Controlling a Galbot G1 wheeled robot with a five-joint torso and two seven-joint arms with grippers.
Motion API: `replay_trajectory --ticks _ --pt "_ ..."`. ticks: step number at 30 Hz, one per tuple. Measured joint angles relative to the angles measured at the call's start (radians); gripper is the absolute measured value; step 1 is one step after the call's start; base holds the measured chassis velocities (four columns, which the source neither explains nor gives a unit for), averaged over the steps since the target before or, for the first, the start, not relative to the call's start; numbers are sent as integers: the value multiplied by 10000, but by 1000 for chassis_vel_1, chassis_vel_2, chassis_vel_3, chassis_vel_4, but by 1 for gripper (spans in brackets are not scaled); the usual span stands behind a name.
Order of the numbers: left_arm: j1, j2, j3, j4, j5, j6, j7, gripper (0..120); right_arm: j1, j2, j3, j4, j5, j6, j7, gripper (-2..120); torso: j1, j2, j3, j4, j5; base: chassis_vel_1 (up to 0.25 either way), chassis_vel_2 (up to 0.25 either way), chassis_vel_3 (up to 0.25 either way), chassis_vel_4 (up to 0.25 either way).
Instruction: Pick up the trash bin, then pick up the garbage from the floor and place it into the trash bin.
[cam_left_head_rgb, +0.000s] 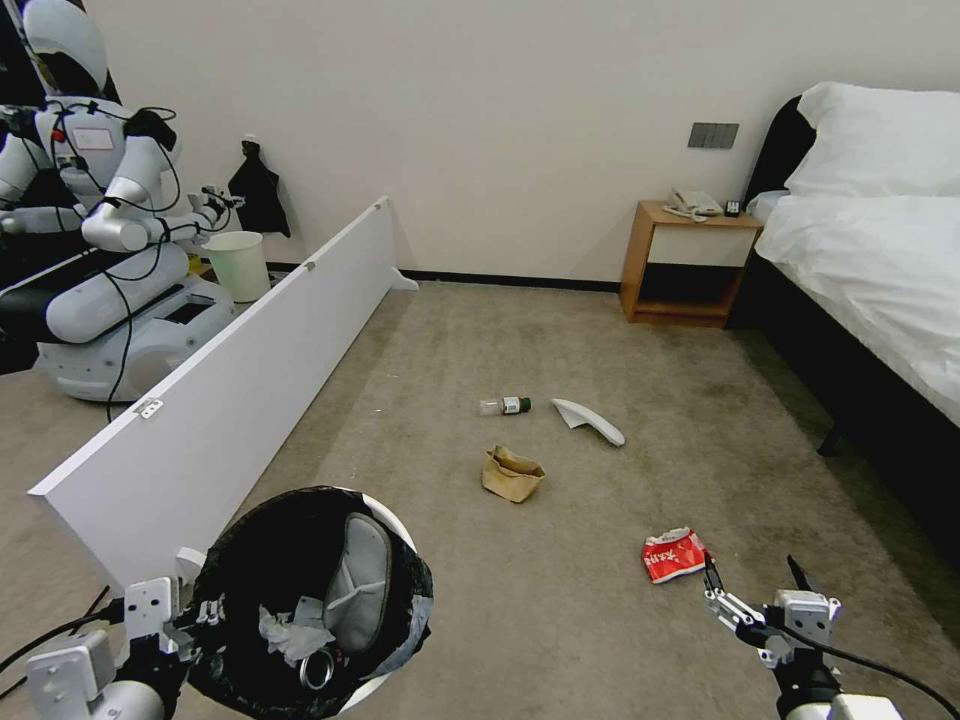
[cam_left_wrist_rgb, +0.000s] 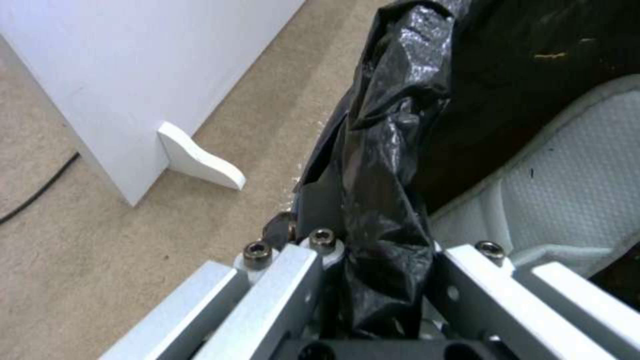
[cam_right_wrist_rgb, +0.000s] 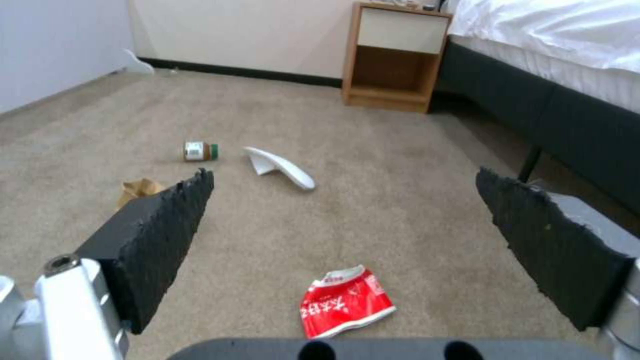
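The trash bin (cam_left_head_rgb: 395, 525), white with a black bag liner (cam_left_wrist_rgb: 393, 150), hangs at the lower left, my left gripper (cam_left_head_rgb: 195, 615) shut on its lined rim. Inside lie a white slipper (cam_left_head_rgb: 362, 580), a crumpled tissue (cam_left_head_rgb: 285, 632) and a can (cam_left_head_rgb: 317, 668). On the carpet floor (cam_left_head_rgb: 560, 620) lie a red wrapper (cam_left_head_rgb: 674, 555), a brown paper bag (cam_left_head_rgb: 511, 473), a second white slipper (cam_left_head_rgb: 590, 420) and a clear green-capped bottle (cam_left_head_rgb: 504, 405). My right gripper (cam_left_head_rgb: 758, 582) is open, low at the right, just behind the red wrapper (cam_right_wrist_rgb: 343, 302), which is not yet between its black pads (cam_right_wrist_rgb: 160, 235).
A long white board (cam_left_head_rgb: 230, 400) stands on edge along the left. Behind it are another robot (cam_left_head_rgb: 110, 230) and an unlined pale bin (cam_left_head_rgb: 238, 265). A wooden nightstand (cam_left_head_rgb: 688, 262) and a bed (cam_left_head_rgb: 880, 270) take up the right side.
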Motion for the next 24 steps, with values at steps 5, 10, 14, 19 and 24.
replay_trajectory --ticks 5,10,14,19,24 --pt "-7 1 1 13 2 2 1 3 33 -2 11 -35 26 -1 -49 100 0 0 0 0 0 0 0 0 0" --pt "-11 3 1 26 2 3 4 3 58 0 15 -66 47 0 -107 100 0 0 0 0 0 0 0 0 0" --pt "-14 1 0 32 3 3 7 3 62 4 15 -69 59 6 -136 100 0 0 0 1 0 -42 46 53 -55" --pt "-14 1 -1 36 3 3 10 3 68 7 15 -69 75 7 -151 100 0 -1 0 0 0 -79 91 84 -82" --pt "-15 1 -1 40 3 3 12 3 70 9 16 -68 82 9 -168 100 0 -1 0 0 0 -85 81 68 -76"
